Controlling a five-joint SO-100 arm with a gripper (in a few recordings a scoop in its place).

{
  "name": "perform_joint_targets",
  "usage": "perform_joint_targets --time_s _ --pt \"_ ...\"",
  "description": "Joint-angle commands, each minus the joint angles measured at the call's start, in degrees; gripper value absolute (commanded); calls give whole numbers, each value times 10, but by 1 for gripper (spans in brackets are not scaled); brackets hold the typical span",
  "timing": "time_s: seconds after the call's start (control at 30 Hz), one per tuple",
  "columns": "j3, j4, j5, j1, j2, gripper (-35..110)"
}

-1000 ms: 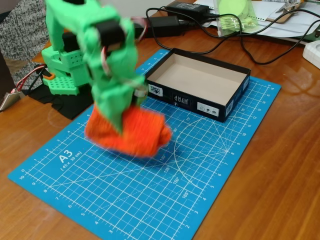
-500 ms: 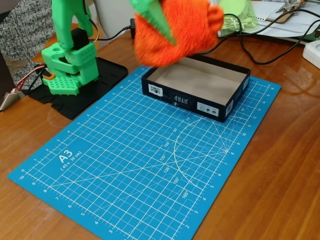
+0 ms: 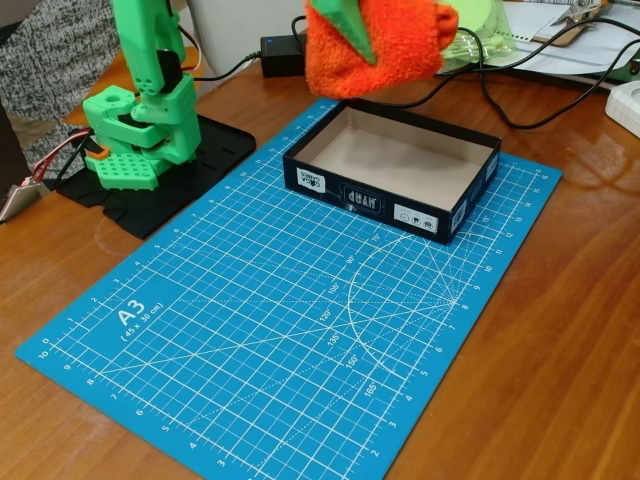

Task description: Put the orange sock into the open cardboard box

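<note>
Left of the open cardboard box, the green arm's base stands on a black pad beside the blue cutting mat. Above the box's far left corner hangs the orange sock, pinched by the green fingers pressing into its fuzzy side. The box is empty, tan floor showing. To do this step well, the sock should probably travel a little farther over the box's middle, then come down low before release, so the soft lump cannot catch the black rim.
</note>
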Motion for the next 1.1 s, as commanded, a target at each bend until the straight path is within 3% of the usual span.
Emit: perform_joint_targets --time_s 0.0,0.27,0.57,0.87,0.9,1.03,1.07 --pt "61 -46 83 -20 -3 0" --pt "65 -119 192 -62 -46 0" --pt "89 -103 173 -64 -77 0" --pt "254 -219 178 -62 -89 0" --pt "268 -233 175 -62 -91 4" --pt "256 -197 138 -72 -98 54" --pt "246 -185 134 -73 -97 55"
